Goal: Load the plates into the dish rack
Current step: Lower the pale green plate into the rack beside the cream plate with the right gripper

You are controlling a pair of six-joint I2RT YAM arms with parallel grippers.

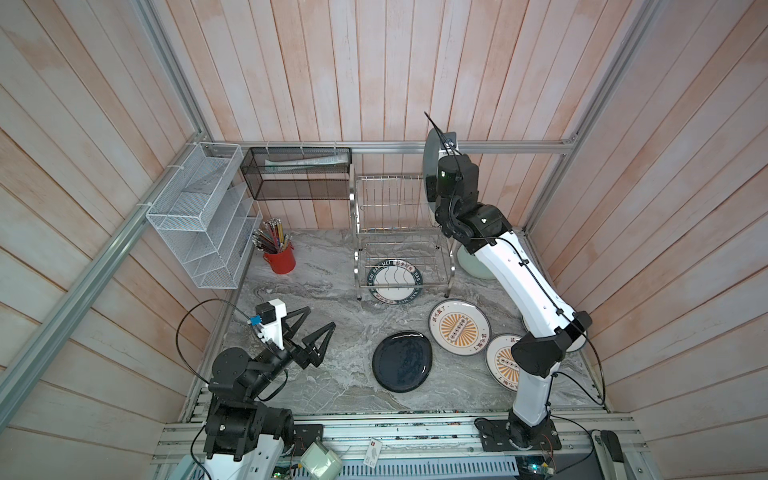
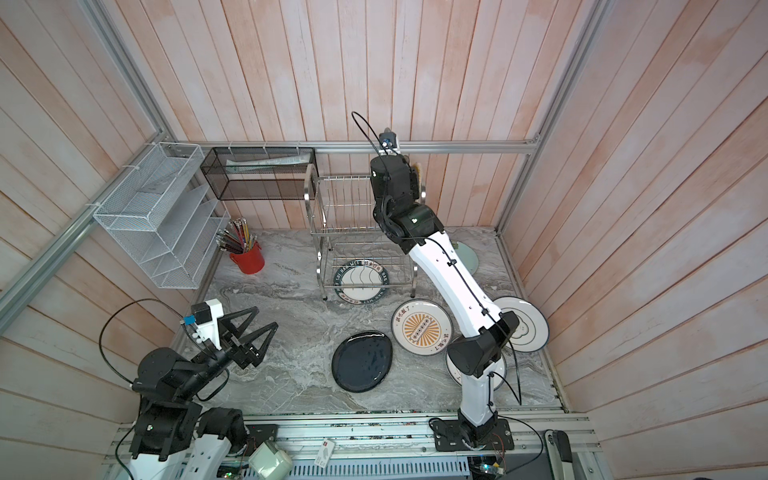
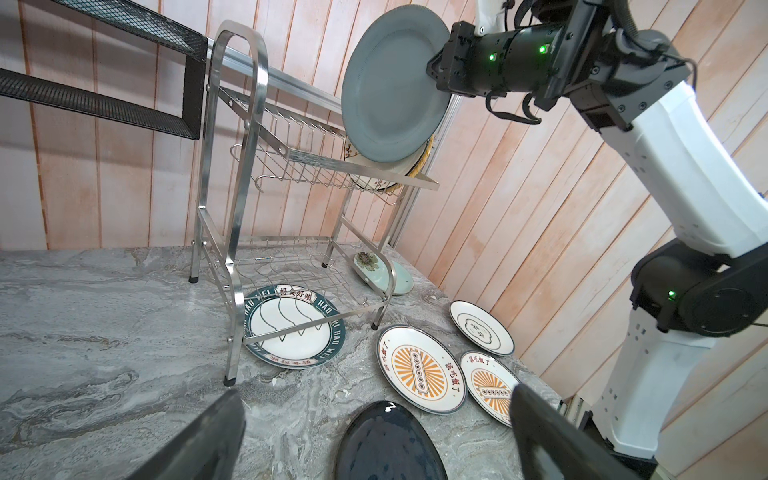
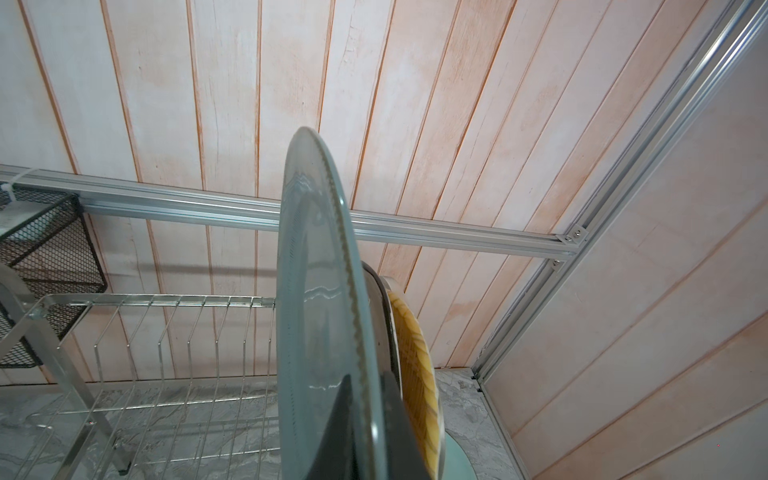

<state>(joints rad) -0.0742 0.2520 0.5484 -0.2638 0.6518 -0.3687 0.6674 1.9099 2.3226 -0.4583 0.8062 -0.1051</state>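
where the grey plate is: the grey plate (image 3: pixel 390 83) stands on edge above the right end of the dish rack (image 3: pixel 257 104), its lower rim down at the upper tier, close against a cream plate (image 3: pixel 365 180)
whether it sits in a slot: cannot tell
right fingers: the right fingers (image 4: pixel 397 432) are clamped on the grey plate's rim, one on each face
right arm: the right arm (image 1: pixel 519 282) is raised and stretched toward the back wall, past the rack's right side
upper tier: the cream plate and a yellow plate (image 4: pixel 415 365) stand upright side by side at the right end
left fingers: the left fingers (image 3: pixel 199 449) are spread wide with nothing between them, above the front left of the bench (image 1: pixel 332 395)
under the rack: a lettered plate (image 1: pixel 392 293), white with green writing, lies flat on the bench beneath the lower tier, partly sticking out in front
black plate: the black plate (image 1: pixel 402 361) lies flat near the bench's middle
sunburst plates: two sunburst plates (image 1: pixel 459 328) lie flat just right of the black one, the nearer partly hidden by the right arm
blue-ring plate: the blue-ring plate (image 3: pixel 482 328) lies flat near the right wall
mint plate: the mint plate (image 1: pixel 471 266) is on the bench just beside the rack's right legs
back left: a red cup (image 1: pixel 280 259) of pencils on the bench, a white wire shelf (image 1: pixel 195 216) and a black mesh basket (image 1: pixel 299 174) on the walls
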